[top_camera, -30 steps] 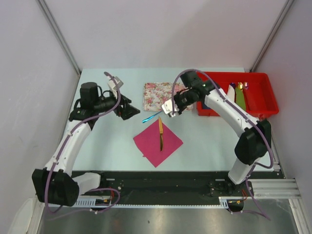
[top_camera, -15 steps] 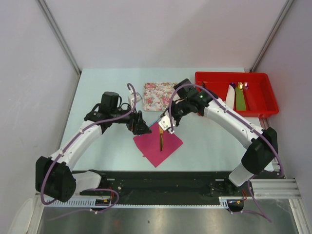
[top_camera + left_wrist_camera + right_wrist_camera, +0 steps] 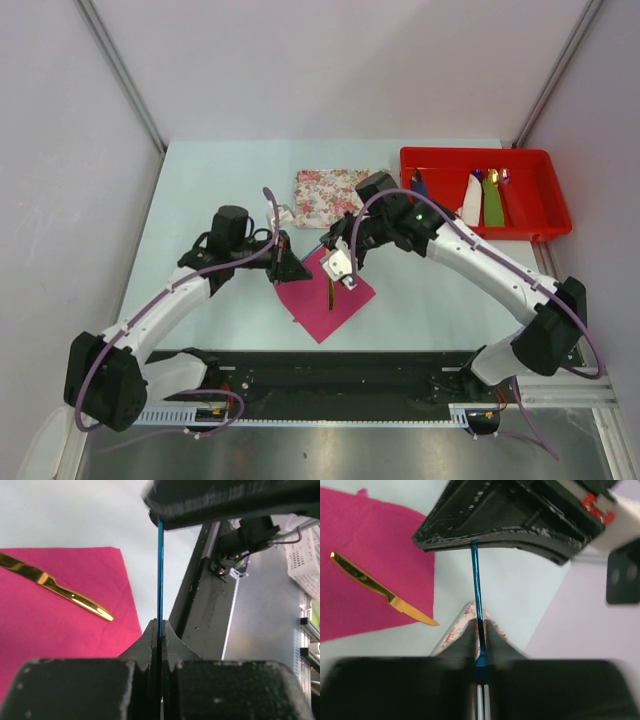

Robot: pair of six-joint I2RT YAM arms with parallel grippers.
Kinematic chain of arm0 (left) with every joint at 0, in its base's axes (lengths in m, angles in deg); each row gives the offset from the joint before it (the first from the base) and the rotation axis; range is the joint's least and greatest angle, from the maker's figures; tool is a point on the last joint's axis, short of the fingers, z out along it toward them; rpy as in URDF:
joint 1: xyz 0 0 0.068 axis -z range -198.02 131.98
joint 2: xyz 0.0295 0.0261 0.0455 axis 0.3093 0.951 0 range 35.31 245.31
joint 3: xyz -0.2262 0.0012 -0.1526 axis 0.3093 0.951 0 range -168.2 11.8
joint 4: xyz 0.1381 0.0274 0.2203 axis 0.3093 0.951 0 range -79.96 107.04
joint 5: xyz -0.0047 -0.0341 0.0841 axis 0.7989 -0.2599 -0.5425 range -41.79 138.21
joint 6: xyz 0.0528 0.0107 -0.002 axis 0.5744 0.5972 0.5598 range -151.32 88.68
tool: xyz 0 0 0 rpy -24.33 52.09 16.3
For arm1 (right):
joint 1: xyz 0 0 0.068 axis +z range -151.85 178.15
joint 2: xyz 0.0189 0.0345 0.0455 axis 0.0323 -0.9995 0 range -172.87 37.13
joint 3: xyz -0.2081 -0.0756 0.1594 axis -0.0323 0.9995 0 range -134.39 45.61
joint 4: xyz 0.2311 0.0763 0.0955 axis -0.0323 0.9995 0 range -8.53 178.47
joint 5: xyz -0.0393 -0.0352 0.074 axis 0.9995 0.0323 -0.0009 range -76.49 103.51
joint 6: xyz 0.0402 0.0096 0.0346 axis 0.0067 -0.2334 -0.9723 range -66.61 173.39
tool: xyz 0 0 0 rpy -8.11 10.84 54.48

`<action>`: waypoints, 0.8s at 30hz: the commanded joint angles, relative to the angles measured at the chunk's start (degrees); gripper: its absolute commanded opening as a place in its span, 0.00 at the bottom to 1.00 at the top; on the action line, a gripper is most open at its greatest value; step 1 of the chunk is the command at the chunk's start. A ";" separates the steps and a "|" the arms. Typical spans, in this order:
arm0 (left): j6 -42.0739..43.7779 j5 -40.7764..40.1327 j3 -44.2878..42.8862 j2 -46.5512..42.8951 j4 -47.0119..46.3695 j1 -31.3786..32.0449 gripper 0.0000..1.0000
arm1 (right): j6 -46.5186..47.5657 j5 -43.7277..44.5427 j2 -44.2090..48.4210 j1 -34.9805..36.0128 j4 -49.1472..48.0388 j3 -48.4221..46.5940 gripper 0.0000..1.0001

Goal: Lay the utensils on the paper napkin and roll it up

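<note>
Passing fork (image 3: 160, 575) above napkin (image 3: 322, 305) — L gripper (image 3: 159, 632) & R gripper (image 3: 479, 630) jaws both pinching it, prob. reorienting for laying beside knife (image 3: 55, 586).

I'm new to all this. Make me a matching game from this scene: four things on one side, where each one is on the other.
Things:
1. gold knife
2. blue fork
3. floral tray
4. red bin

Places:
A. far right of the table
B. lying on the pink napkin
C. gripped by left gripper and right gripper
D. beyond the napkin, mid-table

Pairs: 1-B, 2-C, 3-D, 4-A
</note>
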 commanded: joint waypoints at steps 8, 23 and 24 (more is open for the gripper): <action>-26.01 -1.38 13.79 -11.88 -37.53 -3.66 0.00 | -65.77 4.11 5.72 -5.36 -31.12 -2.00 0.70; -32.96 -21.39 15.55 -15.57 -37.75 -4.63 0.00 | -146.04 -4.05 0.78 -18.94 -53.90 4.48 0.61; -32.79 -23.42 14.24 -15.48 -35.63 -4.28 0.00 | -145.87 -1.30 1.48 -17.44 -50.31 4.30 0.58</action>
